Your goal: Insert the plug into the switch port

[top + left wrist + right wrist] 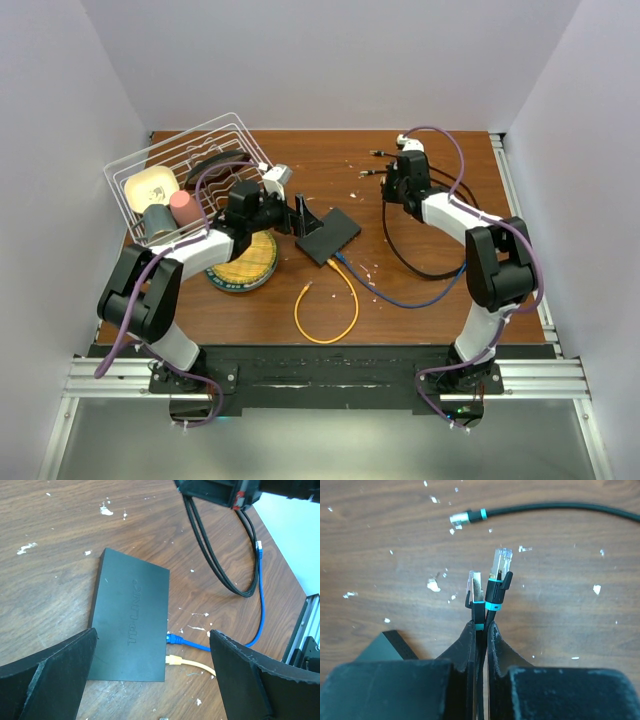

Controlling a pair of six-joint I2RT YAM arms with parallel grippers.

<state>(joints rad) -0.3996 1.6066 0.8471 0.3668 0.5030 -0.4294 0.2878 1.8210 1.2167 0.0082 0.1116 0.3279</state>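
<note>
The black TP-Link switch [330, 235] lies mid-table and shows large in the left wrist view [132, 617]. A blue plug [174, 639] and a yellow plug [172, 660] sit in ports on its near edge. My left gripper [152, 680] is open and empty, hovering just above the switch [300, 215]. My right gripper [481, 630] is shut on two black cables, whose plugs [475, 587] [499, 575] stick out past the fingertips above the wood. It is at the back right of the switch [392, 178].
A third black cable end [465, 517] lies on the table ahead of the right gripper. A yellow cable loop [325, 310] and a blue cable [400, 298] trail toward the front. A wire dish rack [185, 175] and a yellow plate [243, 262] are at the left.
</note>
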